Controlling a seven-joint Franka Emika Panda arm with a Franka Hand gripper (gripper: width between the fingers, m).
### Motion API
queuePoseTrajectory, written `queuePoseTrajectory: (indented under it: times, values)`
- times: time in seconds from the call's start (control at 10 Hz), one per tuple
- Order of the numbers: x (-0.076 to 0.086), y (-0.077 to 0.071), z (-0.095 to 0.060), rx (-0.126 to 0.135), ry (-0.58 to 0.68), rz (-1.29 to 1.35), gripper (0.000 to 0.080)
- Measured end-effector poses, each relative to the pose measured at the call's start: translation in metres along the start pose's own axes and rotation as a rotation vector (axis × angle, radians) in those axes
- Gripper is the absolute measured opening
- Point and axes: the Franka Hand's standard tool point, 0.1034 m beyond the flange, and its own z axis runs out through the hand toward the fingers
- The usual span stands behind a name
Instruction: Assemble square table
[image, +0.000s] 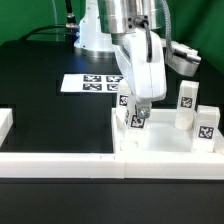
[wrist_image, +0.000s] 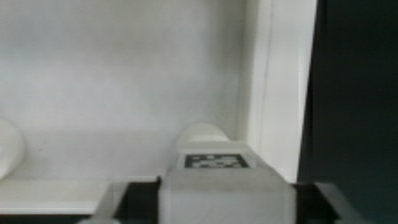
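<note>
The square table's tabletop (image: 160, 140) lies flat by the border bars (image: 60, 160), and the gripper (image: 138, 112) opens around one tagged leg (wrist_image: 217, 165) upright on it, seemingly at a corner socket.

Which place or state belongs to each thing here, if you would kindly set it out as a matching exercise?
Things:
1. marker board
2. tabletop
3. leg at the gripper
4. free legs

Places or states:
A. standing upright at the exterior view's right
B. lying flat on the black table, to the exterior view's left of the arm
C. between the opening fingers, standing on the white surface
D. lying flat under the gripper, rim raised

Pairs: 1-B, 2-D, 3-C, 4-A
</note>
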Motion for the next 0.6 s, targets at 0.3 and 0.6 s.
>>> queuePoseTrajectory:
  times: [0.3, 0.6]
  values:
    - [0.006, 0.003, 0.000, -0.026, 0.029, -0.268, 0.0636]
    - [0.011, 0.005, 0.001, -0.050, 0.042, -0.628, 0.0648]
